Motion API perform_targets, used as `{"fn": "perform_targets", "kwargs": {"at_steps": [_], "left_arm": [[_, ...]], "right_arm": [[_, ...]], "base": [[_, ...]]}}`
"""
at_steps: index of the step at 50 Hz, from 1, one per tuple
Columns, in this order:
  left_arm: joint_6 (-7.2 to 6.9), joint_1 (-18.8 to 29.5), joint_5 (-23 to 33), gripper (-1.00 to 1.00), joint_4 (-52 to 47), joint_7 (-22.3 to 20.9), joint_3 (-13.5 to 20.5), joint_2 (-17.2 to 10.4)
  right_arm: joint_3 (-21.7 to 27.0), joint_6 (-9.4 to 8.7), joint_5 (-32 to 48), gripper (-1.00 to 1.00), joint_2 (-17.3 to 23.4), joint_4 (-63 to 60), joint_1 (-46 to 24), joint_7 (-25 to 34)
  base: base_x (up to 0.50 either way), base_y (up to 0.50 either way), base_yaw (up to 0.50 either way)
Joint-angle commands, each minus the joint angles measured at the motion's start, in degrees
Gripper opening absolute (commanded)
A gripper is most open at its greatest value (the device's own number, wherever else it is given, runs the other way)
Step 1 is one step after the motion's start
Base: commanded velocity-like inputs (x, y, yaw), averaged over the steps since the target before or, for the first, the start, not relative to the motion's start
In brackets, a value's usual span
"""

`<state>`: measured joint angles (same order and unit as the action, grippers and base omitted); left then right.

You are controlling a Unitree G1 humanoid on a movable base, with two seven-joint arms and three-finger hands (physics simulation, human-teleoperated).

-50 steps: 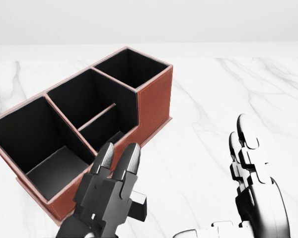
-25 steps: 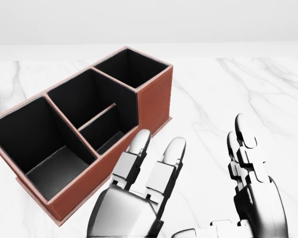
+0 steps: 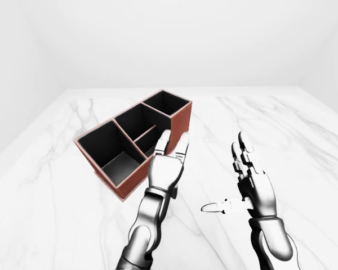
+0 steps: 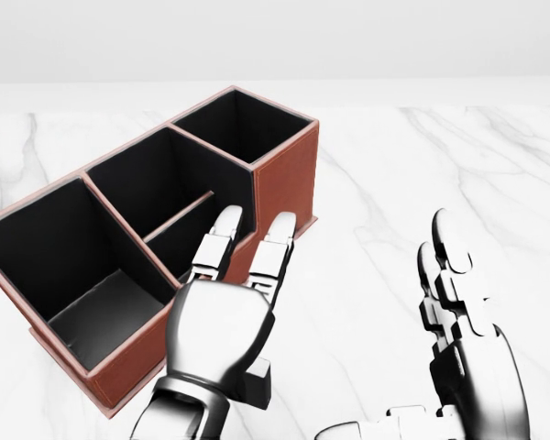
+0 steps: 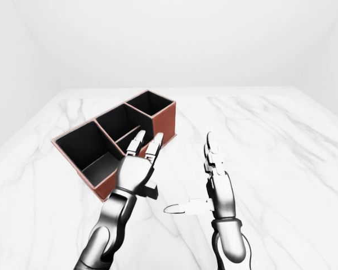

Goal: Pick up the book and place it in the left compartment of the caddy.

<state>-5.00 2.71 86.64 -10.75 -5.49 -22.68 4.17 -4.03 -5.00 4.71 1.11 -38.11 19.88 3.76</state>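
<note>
- Left-eye view: the caddy [image 3: 136,145], a brown box with a black lining, stands on the white marble worktop [image 3: 56,191] at left of centre. Its left compartment [image 3: 109,152] holds nothing. The book shows only in part, dark, on the worktop just in front of the caddy, mostly hidden behind the left hand.
- Head view: the left robot hand [image 4: 222,316] hangs over the caddy's near wall, fingers [image 4: 271,249] straight and spread, holding nothing. The right robot hand [image 4: 458,321] stands edge-up at lower right, fingers extended, thumb out to the side, likewise holding nothing.
- Right-eye view: both hands lie apart from each other, the right one well clear of the caddy.
- Handling, as a judgement: a book is likely stiff, flat and moderately light, with smooth covers; a grip across the spine or across both covers should suit it, and it should enter the compartment edge-first.
</note>
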Motion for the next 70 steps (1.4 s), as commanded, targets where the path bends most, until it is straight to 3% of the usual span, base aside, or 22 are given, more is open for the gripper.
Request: {"fn": "perform_targets", "kwargs": {"at_steps": [1,9,20,36,54,70], "left_arm": [[0.0,6.27,0.11,1.0,10.06,-1.3,4.63,1.86],[0.0,10.11,-0.7,1.0,18.9,-0.49,5.93,2.33],[0.0,7.49,-0.45,1.0,19.16,-1.83,4.77,1.77],[0.0,-3.29,2.65,1.0,7.41,-6.75,-0.72,-0.06],[0.0,1.02,1.93,1.0,16.19,-4.4,1.08,0.98],[0.0,9.84,-1.03,1.0,35.25,1.79,5.83,1.89]], "right_arm": [[-0.06,0.0,-0.09,1.0,0.02,0.12,-0.04,-0.08],[0.51,0.0,-1.27,1.0,-0.25,0.13,0.12,-0.34],[0.73,0.0,-1.58,1.0,-0.28,0.62,-0.07,-0.24],[0.87,0.0,-1.51,1.0,-0.31,1.51,-0.7,0.15],[0.92,0.0,-1.57,1.0,-0.33,1.84,-0.91,0.16],[0.67,0.0,-1.45,1.0,-0.27,1.8,-0.94,0.1]], "base": [[0.0,0.0,0.0],[0.0,0.0,0.0],[0.0,0.0,0.0],[0.0,0.0,0.0],[0.0,0.0,0.0],[0.0,0.0,0.0]]}}
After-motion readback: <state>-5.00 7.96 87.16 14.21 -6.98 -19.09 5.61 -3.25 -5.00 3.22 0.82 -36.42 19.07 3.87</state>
